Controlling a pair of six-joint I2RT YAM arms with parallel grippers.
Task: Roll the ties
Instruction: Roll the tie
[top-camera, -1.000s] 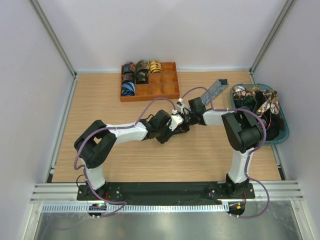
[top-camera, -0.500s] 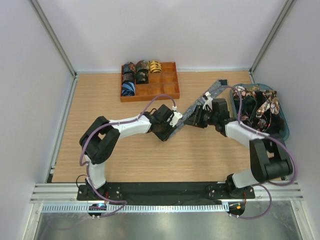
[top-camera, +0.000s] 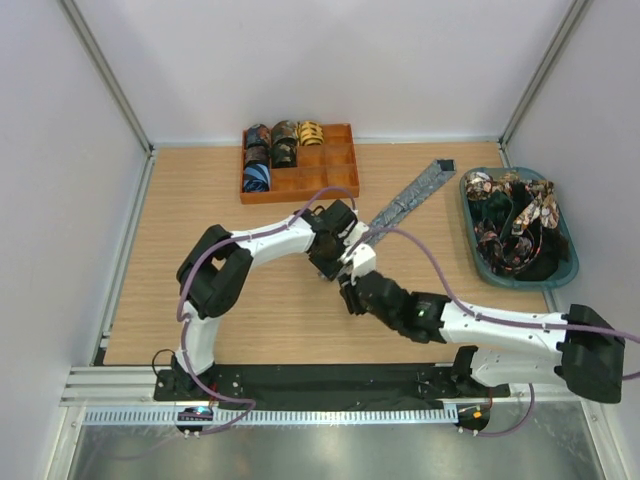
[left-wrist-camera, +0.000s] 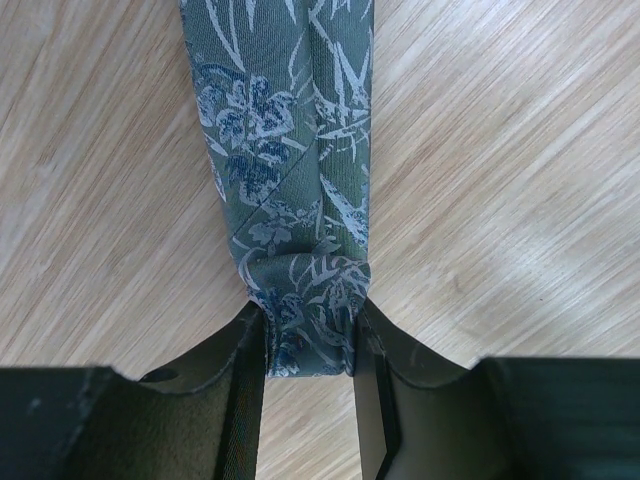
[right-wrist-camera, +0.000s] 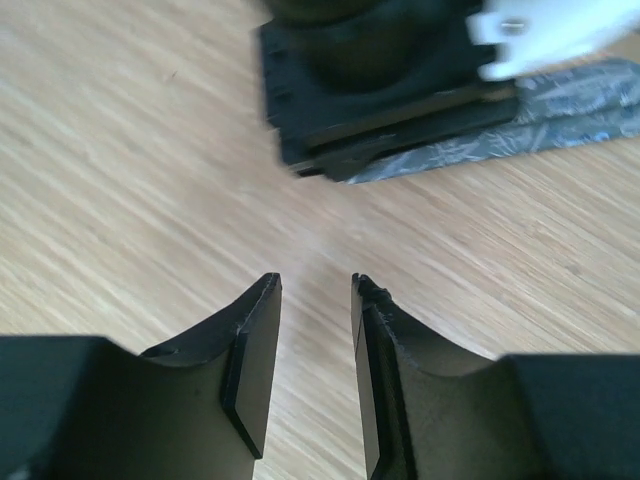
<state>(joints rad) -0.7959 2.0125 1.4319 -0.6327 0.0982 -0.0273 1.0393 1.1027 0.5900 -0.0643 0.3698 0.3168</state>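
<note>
The left pincer (left-wrist-camera: 310, 345) pinches the folded end of a long grey-green fabric necktie with blue flower print (left-wrist-camera: 285, 130). The necktie lies flat on the pale wooden desk (left-wrist-camera: 520, 200) and runs straight away from its fingertips. Just beside and facing it, the right pincer (right-wrist-camera: 315, 300) is slightly spread, with nothing between its fingers.

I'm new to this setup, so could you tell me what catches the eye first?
A grey-blue tie stretches diagonally across the table, one end clamped in the left gripper, the open right gripper close by. Rolled ties sit in the far orange tray; loose ones heap in the teal bin at right.
</note>
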